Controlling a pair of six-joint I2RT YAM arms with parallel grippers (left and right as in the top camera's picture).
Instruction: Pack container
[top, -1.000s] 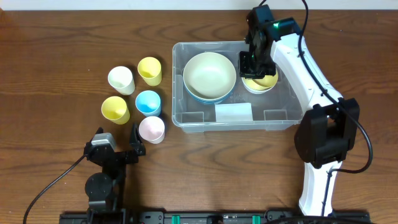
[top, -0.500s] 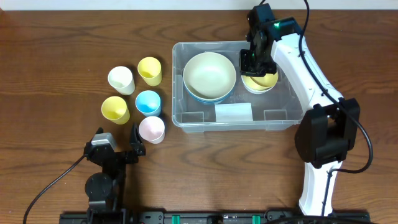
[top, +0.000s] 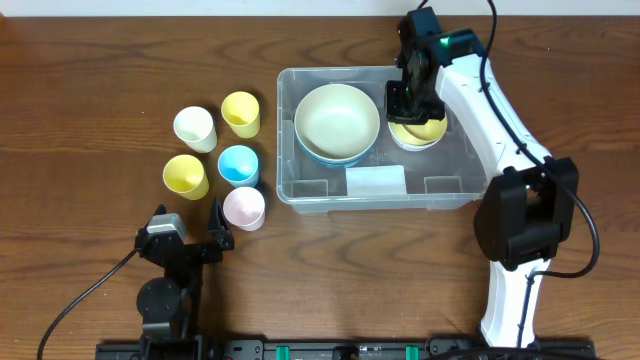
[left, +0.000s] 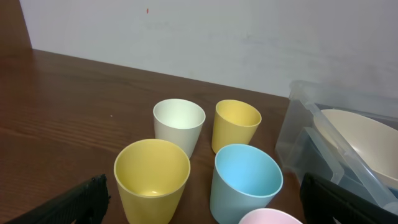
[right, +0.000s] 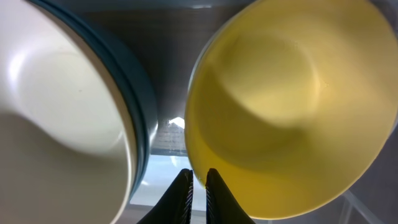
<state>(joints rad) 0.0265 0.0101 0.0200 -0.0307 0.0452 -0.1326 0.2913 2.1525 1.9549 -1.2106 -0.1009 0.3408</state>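
Clear plastic, rectangular and round-cornered, the large container (top: 462, 160) is being carried by the wooden tabletop (top: 90, 90), a white label (top: 375, 180) showing on its base. Inside it, by the far wall toward the right end, a small yellow plastic bowl (right: 286, 106) is being cradled in a white bowl (top: 412, 144). Its rim, on the side toward the container's middle, is being pinched by the right claw (right: 198, 180), whose fingers are being held almost together with only the thin rim between them.

Trouble is being judged most likely at that rim grip. So narrow a hold could let the yellow bowl tip or slip if it is raised, and a skewed release could leave it crooked in the white bowl. The big cream bowl (top: 337, 118), nested in a blue bowl (right: 135, 124) in the container's left half just beside the claw, could be knocked as the fingers are drawn out.

The right arm is being reached over the container's right wall from the near side, its wrist bent steeply downward. The left claw (top: 188, 222) is being held wide open and empty, well above the tabletop near-left of the container, facing five plastic cups (top: 240, 165) that are being seen outside its left wall.
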